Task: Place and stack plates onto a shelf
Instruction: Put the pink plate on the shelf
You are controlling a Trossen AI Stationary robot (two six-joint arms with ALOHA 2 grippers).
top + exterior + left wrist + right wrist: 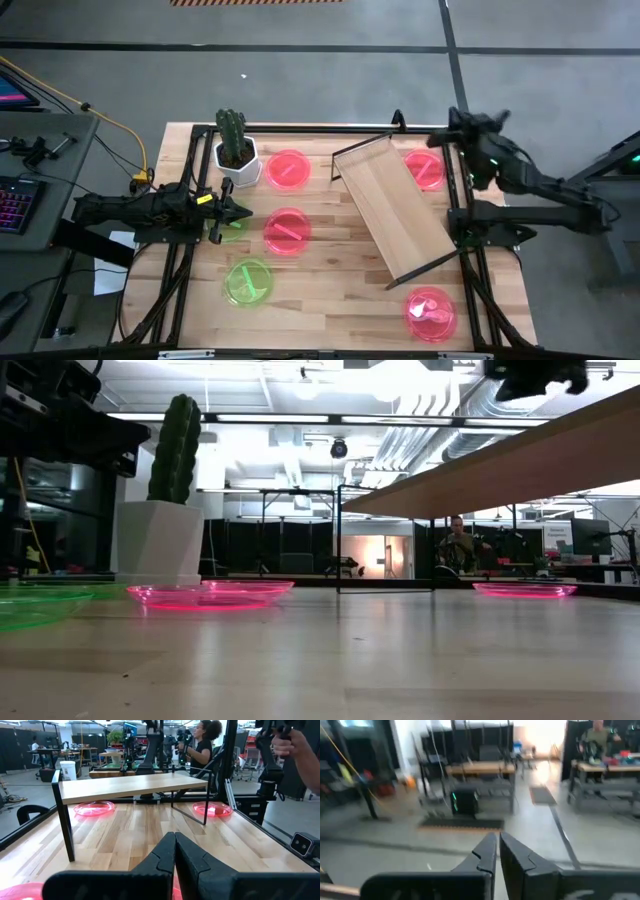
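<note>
The left hand [238,213], fingers together and empty, hovers just beside the middle pink plate [287,232] — the nearer arm for it. The shelf [392,207] lies diagonally rightward on the tabletop [330,290]; the right hand [437,140], fingers together, hangs past its far end.

Four pink plates around the shelf [394,207]: [288,169], [287,231], [425,168], [431,312]. Two green plates left of it: [248,281], [229,224]. One cactus pot [237,160], also to its left.
</note>
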